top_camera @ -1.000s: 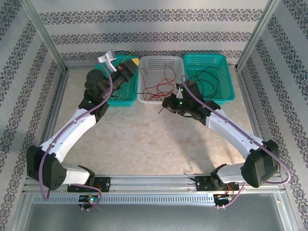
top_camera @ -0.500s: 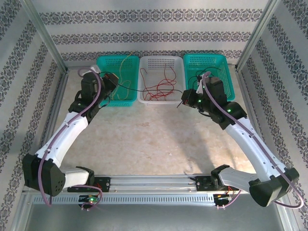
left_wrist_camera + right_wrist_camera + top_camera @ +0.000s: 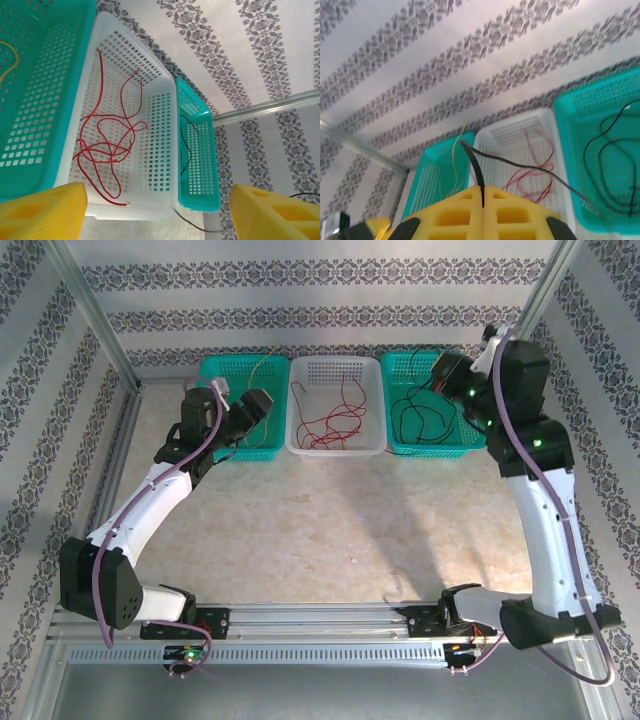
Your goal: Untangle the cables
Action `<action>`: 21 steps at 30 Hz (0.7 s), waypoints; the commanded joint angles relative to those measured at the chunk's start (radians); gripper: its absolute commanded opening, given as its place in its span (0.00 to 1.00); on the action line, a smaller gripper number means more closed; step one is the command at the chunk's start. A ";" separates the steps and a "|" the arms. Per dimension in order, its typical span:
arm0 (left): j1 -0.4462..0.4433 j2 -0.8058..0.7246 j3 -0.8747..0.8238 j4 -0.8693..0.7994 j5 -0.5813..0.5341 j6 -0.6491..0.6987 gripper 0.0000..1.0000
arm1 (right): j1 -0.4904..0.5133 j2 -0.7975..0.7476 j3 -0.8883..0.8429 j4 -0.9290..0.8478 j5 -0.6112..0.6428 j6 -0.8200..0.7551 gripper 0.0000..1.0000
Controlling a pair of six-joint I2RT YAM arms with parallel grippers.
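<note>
No lettering, label, brand or number is legible anywhere; the wallpaper [image 3: 320, 315] bears ornament alone.

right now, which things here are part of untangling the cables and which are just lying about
Job: red cable, yellow cable, black cable, white basket, left teal basket, right teal basket.
Lying about: purple arm cables, metal frame.

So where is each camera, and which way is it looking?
Top external: high behind the arms, looking down at the table; shows both arms, left gripper and right gripper.
Left wrist: on the left arm, facing the white basket and the wall; its open yellow fingers frame the bottom.
Right wrist: on the right arm, facing baskets and wall; its shut fingers pinch a black cable.
Shared: both wrist views show the red cable in the white basket.
</note>
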 commanded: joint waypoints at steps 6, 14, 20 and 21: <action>-0.009 -0.052 -0.001 0.006 0.094 0.084 0.74 | -0.165 0.249 0.338 -0.085 -0.015 -0.064 0.00; -0.009 -0.080 -0.025 -0.055 0.138 0.142 0.71 | -0.235 0.439 0.490 -0.113 -0.003 -0.095 0.00; -0.009 -0.099 -0.033 -0.086 0.139 0.174 0.71 | -0.259 0.530 0.476 -0.107 -0.008 -0.103 0.00; -0.010 -0.101 -0.033 -0.091 0.136 0.179 0.71 | -0.262 0.543 0.476 -0.107 -0.010 -0.105 0.00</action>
